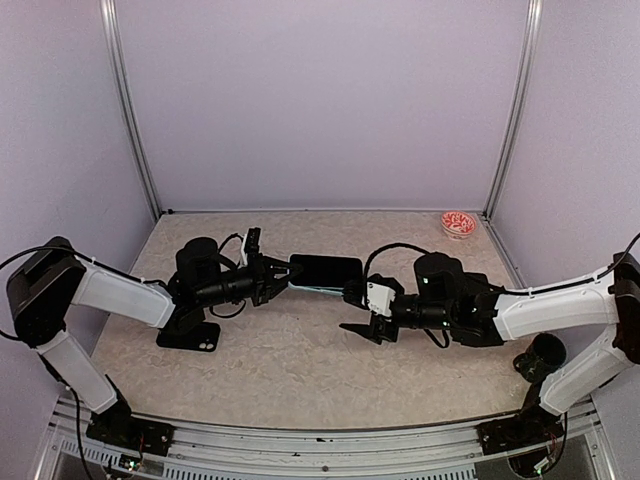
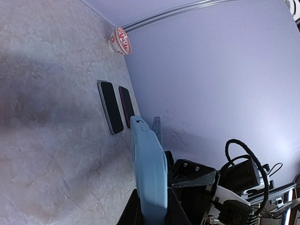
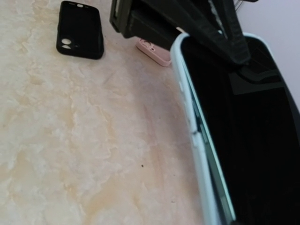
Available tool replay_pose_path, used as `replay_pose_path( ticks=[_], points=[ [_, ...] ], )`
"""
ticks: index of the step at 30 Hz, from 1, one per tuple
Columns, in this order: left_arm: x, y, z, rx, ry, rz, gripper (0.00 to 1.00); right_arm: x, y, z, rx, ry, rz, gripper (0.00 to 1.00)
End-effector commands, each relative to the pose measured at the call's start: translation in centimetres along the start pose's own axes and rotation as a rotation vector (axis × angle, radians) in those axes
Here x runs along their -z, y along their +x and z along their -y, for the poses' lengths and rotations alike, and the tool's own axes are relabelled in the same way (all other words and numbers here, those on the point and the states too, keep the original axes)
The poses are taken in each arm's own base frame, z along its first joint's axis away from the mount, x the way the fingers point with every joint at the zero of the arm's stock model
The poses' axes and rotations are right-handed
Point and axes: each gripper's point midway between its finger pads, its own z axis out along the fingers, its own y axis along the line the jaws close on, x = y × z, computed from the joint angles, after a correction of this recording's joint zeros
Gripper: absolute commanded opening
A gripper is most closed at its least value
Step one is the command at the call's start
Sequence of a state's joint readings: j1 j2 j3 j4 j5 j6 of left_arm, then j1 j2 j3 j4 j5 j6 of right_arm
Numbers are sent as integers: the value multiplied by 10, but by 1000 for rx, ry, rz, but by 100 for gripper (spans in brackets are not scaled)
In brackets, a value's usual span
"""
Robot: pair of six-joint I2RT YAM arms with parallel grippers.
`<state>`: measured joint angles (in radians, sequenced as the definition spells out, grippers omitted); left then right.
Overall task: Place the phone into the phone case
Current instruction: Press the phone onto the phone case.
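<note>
Item under task: a black-screened phone (image 1: pixel 328 268) is held above the centre of the beige marbled tabletop (image 1: pixel 300 390), long axis running 9 to 3 o'clock. It sits in a pale blue phone case (image 2: pixel 149 173).

Left gripper (image 1: pixel 275 280): clamped on the case's 9 o'clock end, fingers closed against both faces.

Right gripper (image 1: pixel 350 308): fingers appear spread. One is at the phone's 3 o'clock end and the other is out over the table towards 6 o'clock. The right wrist view shows the left gripper's fingers.

Clearance: open table lies at 6 and 12 o'clock of the phone. The walls stand well apart from both arms.

Other items: a small red-and-white bowl (image 1: pixel 458 223) is in the 1 o'clock corner. A black phone case (image 1: pixel 197 338) lies flat under the left arm at 8 o'clock.

View differences:
- The right wrist view alone shows a teal gap along the case rim beside the screen.
- It also shows a pink case (image 3: pixel 152 50) behind the left gripper.
- The left wrist view alone shows two flat slabs, one grey-rimmed slab (image 2: pixel 111 107) and one dark red slab (image 2: pixel 126 101). They lie side by side near the wall.
</note>
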<state>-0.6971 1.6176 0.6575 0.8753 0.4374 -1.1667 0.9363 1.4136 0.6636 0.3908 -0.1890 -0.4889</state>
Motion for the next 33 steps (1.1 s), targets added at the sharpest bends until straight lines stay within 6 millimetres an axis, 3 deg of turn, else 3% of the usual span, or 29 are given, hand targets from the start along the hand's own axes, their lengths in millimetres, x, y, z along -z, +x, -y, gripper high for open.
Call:
replay_pose_path(
  ticks=[1, 10, 22, 33],
  points=[
    [-1, -20, 44, -66, 134, 54, 0, -4, 0, -4, -7, -8, -4, 72],
    [1, -22, 46, -64, 132, 61, 0, -9, 9, -7, -6, -12, -32, 71],
    [0, -18, 49, -59, 140, 54, 0, -12, 22, 8, 28, 92, -98, 72],
    [-3, -14, 47, -39, 146, 48, 0, -24, 24, 1, 97, 110, -119, 74]
  ],
)
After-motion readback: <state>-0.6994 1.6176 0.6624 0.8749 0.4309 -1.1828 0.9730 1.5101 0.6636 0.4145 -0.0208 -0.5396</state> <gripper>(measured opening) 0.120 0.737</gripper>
